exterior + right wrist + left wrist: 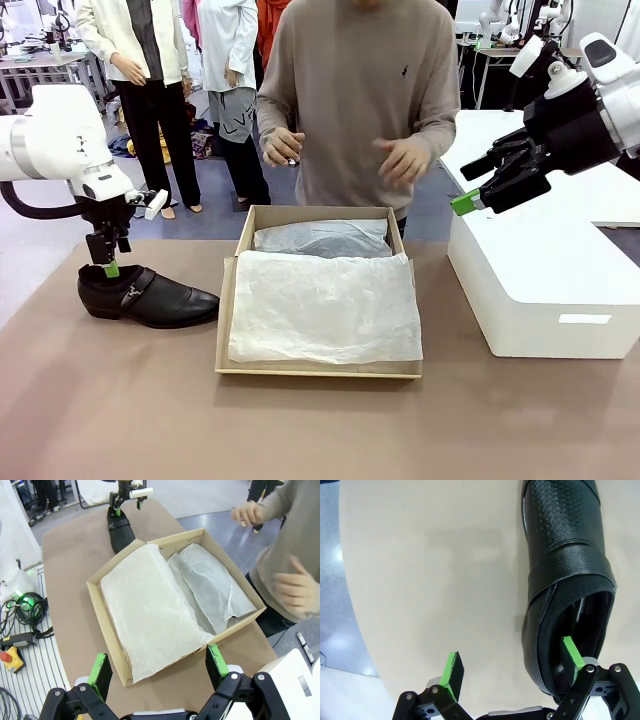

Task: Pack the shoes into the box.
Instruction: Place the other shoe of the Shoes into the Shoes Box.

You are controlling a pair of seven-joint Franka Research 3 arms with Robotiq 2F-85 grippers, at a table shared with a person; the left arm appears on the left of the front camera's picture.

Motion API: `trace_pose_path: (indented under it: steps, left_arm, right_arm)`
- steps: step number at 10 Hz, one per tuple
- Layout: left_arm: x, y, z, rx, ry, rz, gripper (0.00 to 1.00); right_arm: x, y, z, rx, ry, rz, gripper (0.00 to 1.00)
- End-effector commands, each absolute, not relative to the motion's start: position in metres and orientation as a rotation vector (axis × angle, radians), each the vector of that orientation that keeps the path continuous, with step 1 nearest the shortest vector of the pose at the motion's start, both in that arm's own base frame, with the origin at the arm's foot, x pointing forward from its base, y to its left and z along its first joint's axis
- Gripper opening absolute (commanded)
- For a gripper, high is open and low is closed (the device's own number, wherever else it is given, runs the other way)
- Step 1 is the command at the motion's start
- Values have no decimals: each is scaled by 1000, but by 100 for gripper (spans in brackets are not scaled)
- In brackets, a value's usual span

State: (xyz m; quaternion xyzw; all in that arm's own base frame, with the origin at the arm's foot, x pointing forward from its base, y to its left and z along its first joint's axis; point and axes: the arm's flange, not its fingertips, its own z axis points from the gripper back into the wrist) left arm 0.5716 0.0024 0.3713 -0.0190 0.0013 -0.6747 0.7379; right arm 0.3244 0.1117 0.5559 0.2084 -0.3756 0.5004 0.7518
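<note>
Green-padded left fingers [452, 672] stood apart, I saw: one inside shoe [565, 555] at heel opening, one outside, unclamped. Rt fingers [216, 662] spread, empty, raised, facing cardboard box [105, 625]; tissue-lined, it sat centre of surface [120, 400], beside shoe.

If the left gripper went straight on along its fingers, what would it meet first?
Probably the glossy black leather shoe: the open left gripper straddles the rim of its opening, one finger inside heading for the insole, the other outside over the tan table. Which touches first is unclear.
</note>
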Motion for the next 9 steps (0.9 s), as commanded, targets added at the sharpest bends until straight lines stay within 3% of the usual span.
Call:
trace_pose_path:
  steps: [1,9]
  left_arm:
    - [576,6,370,-63,13,-1461,100]
    - [577,6,339,-123,51,-1485,100]
  right_arm:
    - [328,112,555,473,-839,1113,100]
    - [328,112,555,473,-839,1113,100]
